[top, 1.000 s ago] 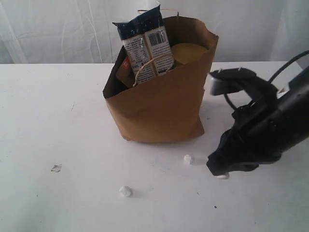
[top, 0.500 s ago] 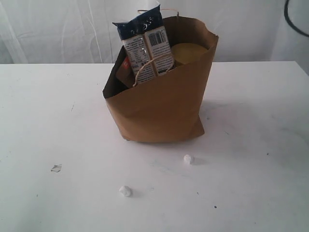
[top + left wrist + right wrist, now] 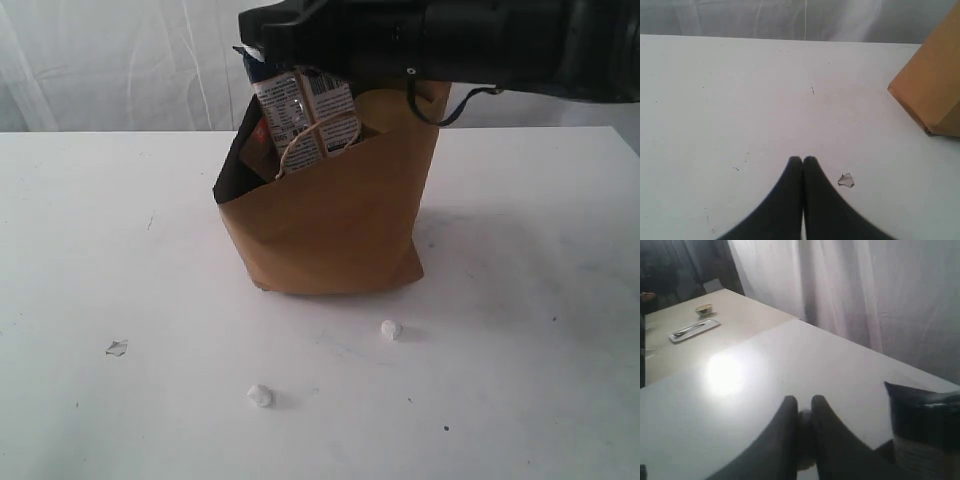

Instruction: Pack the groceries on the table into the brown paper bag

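Observation:
The brown paper bag [image 3: 330, 220] stands upright in the middle of the table [image 3: 120, 250]. The long blue-white packet [image 3: 305, 115] sticks out of its top behind a cord handle, and its dark top [image 3: 925, 410] shows beside my right gripper. My right arm [image 3: 430, 40] stretches across above the bag's mouth. My right gripper [image 3: 804, 401] is shut on a small pale round scrap [image 3: 805, 422]. My left gripper [image 3: 803, 160] is shut and empty, well above the table, off to the left of the bag [image 3: 932, 90]. The other groceries show only in part.
Two white crumpled scraps [image 3: 391, 328] [image 3: 260, 396] lie in front of the bag. A thin flake [image 3: 117, 348] [image 3: 845, 180] lies at the front left. A white curtain [image 3: 120, 60] hangs behind. A second table with a tray [image 3: 694, 329] shows far off.
My right arm rose from the table at the front right, left the exterior view, and now reaches across above the bag. The bag and both scraps stayed put.

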Controlling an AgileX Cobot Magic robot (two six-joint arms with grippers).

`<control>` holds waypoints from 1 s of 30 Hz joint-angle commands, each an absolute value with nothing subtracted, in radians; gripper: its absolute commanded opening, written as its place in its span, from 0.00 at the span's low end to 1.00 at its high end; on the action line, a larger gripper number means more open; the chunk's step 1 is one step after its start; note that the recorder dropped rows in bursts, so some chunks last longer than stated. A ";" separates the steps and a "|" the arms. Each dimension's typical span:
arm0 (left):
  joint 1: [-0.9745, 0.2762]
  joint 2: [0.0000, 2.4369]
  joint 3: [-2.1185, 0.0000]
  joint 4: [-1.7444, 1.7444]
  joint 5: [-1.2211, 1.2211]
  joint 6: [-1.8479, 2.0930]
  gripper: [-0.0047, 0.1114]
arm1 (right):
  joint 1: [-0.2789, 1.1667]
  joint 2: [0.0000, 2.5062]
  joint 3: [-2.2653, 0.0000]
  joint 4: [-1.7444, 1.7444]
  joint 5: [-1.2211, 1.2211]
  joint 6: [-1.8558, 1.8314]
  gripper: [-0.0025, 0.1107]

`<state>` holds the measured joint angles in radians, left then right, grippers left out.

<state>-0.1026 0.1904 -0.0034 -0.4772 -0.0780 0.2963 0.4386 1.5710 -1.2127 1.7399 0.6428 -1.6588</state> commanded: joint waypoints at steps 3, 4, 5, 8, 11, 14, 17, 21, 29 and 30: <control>-0.101 0.187 0.000 -0.481 -0.079 0.291 0.04 | 0.441 1.550 -1.224 1.744 0.445 -1.678 0.32; -0.101 0.187 0.000 -0.481 -0.079 0.291 0.04 | 0.441 1.540 -1.224 1.744 0.409 -1.678 0.34; -0.101 0.187 0.000 -0.481 -0.079 0.291 0.04 | 0.441 1.531 -1.224 1.744 0.374 -1.678 0.35; -0.101 0.187 0.000 -0.481 -0.079 0.291 0.04 | 0.441 1.485 -1.224 1.744 0.312 -1.678 0.35; -0.101 0.187 0.000 -0.481 -0.079 0.291 0.04 | 0.441 1.421 -1.220 1.744 0.311 -1.678 0.35; -0.101 0.187 0.000 -0.481 -0.079 0.291 0.04 | 0.441 1.341 -1.194 1.652 0.288 -1.678 0.33; -0.101 0.187 0.000 -0.481 -0.079 0.291 0.04 | 0.441 1.262 -1.134 1.433 0.143 -1.667 0.29; -0.101 0.187 0.000 -0.481 -0.079 0.291 0.04 | 0.441 1.184 -0.994 1.398 -0.276 -1.676 0.26; -0.101 0.187 0.000 -0.481 -0.079 0.291 0.04 | 0.436 1.185 -0.746 1.744 -1.064 -1.901 0.26; -0.101 0.187 0.000 -0.481 -0.079 0.291 0.04 | 0.436 1.187 -0.722 1.744 -1.055 -1.973 0.24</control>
<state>-0.1026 0.1904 -0.0034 -0.4772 -0.0780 0.2963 0.4387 1.1833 -0.7889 1.6977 -0.9647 -1.8231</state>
